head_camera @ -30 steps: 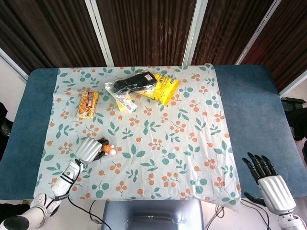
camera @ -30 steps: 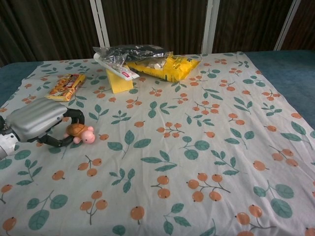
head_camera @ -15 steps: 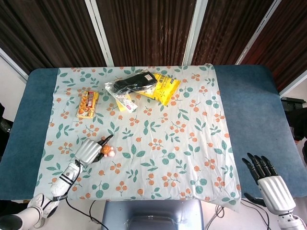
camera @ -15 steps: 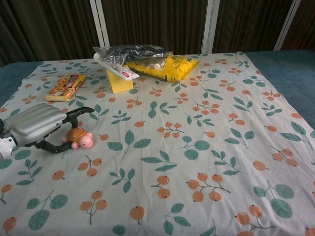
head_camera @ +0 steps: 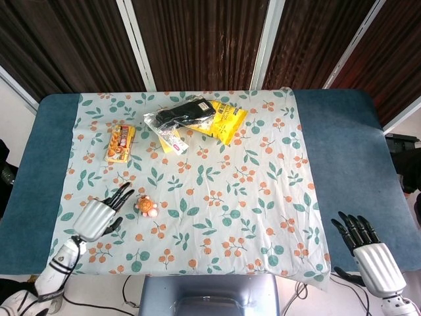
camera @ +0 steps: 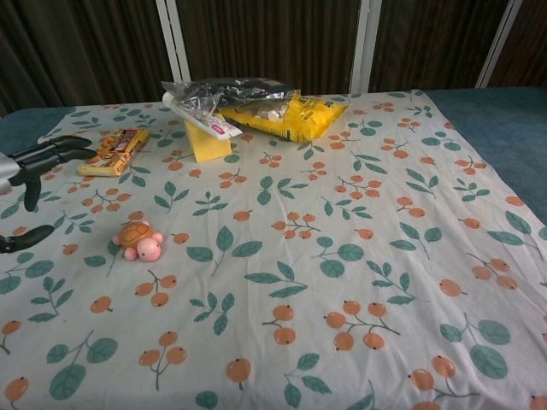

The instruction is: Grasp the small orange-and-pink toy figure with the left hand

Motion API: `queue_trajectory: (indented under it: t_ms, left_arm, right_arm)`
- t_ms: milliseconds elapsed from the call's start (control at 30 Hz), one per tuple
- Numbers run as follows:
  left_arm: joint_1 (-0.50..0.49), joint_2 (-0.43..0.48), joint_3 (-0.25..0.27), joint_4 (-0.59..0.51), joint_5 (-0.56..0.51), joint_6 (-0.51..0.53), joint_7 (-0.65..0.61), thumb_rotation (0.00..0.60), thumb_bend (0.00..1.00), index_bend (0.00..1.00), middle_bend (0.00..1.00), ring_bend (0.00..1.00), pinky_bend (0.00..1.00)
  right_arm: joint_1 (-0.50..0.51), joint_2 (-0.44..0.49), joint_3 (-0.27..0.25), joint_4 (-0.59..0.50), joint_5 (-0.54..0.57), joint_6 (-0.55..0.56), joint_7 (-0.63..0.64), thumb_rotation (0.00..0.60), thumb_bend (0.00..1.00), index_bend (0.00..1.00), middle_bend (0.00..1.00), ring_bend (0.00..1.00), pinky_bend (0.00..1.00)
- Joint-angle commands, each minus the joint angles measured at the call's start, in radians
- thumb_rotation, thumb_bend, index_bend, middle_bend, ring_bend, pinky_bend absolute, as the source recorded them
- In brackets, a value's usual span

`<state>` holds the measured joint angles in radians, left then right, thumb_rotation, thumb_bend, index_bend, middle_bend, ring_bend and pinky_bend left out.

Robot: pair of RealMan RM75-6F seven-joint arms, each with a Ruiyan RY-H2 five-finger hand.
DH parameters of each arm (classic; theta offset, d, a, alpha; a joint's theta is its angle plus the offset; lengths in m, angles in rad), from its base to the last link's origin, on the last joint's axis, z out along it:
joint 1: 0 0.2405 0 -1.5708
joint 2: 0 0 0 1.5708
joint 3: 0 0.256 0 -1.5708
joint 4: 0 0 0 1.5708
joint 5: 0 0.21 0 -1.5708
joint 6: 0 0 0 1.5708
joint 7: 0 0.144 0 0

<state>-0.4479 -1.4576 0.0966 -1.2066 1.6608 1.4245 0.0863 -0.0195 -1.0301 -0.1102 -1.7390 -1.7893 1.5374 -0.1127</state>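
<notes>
The small orange-and-pink toy figure (head_camera: 145,206) (camera: 139,240), a turtle with an orange shell and pink head, lies alone on the floral cloth near the front left. My left hand (head_camera: 99,214) (camera: 32,175) is to its left, lifted off and apart from it, with black fingers spread and nothing held. My right hand (head_camera: 366,249) rests at the front right corner of the head view, fingers spread, holding nothing; the chest view does not show it.
A snack packet (head_camera: 120,143) lies at the left rear. A yellow block (camera: 208,141), a black-filled clear bag (head_camera: 185,114) and a yellow bag (head_camera: 226,121) cluster at the back middle. Blue table (head_camera: 342,151) shows beyond the cloth's edges.
My left hand held the toy a second ago, then opened, released it and drew back to the left. The toy now lies free on the cloth. The right hand stayed put.
</notes>
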Motion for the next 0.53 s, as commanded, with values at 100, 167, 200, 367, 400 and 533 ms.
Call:
queue_trajectory:
  t_ms: [100,167,200,367,400,533]
  left_arm:
    - [0.234,0.226,0.153,-0.279,0.029,0.216,-0.037,0.600,0.36,0.00,0.00,0.02,0.20]
    - [0.291,0.225,0.170,-0.260,0.039,0.272,-0.085,0.600,0.36,0.00,0.00,0.01,0.13]
    - [0.309,0.220,0.170,-0.245,0.036,0.286,-0.093,0.600,0.36,0.00,0.00,0.00,0.12]
    - [0.337,0.231,0.158,-0.206,0.083,0.330,-0.121,0.600,0.36,0.00,0.00,0.00,0.12]
    - [0.340,0.229,0.152,-0.199,0.083,0.331,-0.122,0.600,0.36,0.00,0.00,0.00,0.12]
    - [0.347,0.229,0.134,-0.186,0.080,0.317,-0.140,0.600,0.36,0.00,0.00,0.00,0.12]
  right_arm:
    - [-0.008,0.006,-0.021,-0.015,-0.030,0.002,-0.012,0.600,0.12,0.00,0.00,0.00,0.00]
    - [-0.008,0.009,-0.022,-0.021,-0.025,-0.004,-0.018,0.600,0.12,0.00,0.00,0.00,0.00]
    - [-0.007,0.009,-0.021,-0.023,-0.023,-0.006,-0.020,0.600,0.12,0.00,0.00,0.00,0.00]
    - [-0.007,0.005,-0.024,-0.026,-0.033,-0.009,-0.031,0.600,0.12,0.00,0.00,0.00,0.00]
    - [-0.007,0.004,-0.025,-0.025,-0.034,-0.010,-0.033,0.600,0.12,0.00,0.00,0.00,0.00]
    - [-0.009,-0.001,-0.028,-0.026,-0.037,-0.015,-0.043,0.600,0.12,0.00,0.00,0.00,0.00]
